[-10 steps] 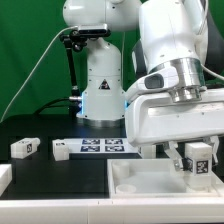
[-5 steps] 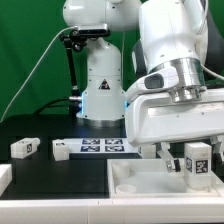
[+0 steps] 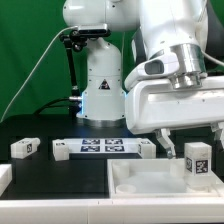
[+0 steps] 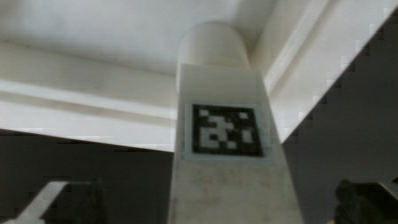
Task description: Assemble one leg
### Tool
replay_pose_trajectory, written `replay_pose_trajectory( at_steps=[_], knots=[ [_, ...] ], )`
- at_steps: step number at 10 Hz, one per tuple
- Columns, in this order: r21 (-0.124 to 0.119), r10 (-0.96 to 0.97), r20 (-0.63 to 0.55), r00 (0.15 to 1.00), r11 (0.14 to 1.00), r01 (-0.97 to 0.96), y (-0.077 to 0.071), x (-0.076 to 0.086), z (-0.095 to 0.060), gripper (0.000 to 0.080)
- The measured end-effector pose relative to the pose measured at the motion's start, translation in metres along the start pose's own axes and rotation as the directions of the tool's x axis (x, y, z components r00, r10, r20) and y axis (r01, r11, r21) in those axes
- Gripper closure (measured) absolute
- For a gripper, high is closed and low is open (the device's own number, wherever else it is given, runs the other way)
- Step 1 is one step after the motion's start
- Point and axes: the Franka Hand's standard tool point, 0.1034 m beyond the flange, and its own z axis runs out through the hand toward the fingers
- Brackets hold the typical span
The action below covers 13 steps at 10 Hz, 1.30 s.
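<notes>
From the exterior view's left, we see a loose leg (image 3: 25,147) lying on the black worktop (image 3: 60,182), then the marker board (image 3: 105,146). Further right is the white tray (image 3: 122,190), where the leg (image 3: 198,163) stands upright near a corner. Our hand (image 4: 212,196) hangs wide open over it, holding nothing. We judge the post may be only loosely seated, so a finger brushing it could tip it.

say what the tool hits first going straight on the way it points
Likely the leg, standing upright in the tray directly below the open tool; it lines up between the fingers, though depth is unclear.
</notes>
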Motion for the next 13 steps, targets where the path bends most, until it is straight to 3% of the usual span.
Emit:
replay_pose_trajectory(
  at_steps=[1,2,3,6,9,13],
  knots=[
    [-0.004,0.0,-0.008,1.0,1.0,0.0,0.0,-0.001,0.002,0.015],
    [0.015,0.012,0.046,0.999,1.0,-0.013,-0.004,-0.008,0.006,0.015],
    [0.053,0.032,0.163,0.986,0.998,-0.041,-0.013,-0.009,0.005,0.015],
    [0.069,0.083,0.353,0.932,0.991,-0.115,-0.009,-0.004,0.008,0.015],
    [0.058,0.097,0.363,0.927,0.99,-0.127,0.002,0.005,0.01,0.015],
    [0.052,0.094,0.341,0.935,0.992,-0.118,0.005,-0.001,0.013,0.015]
  ],
)
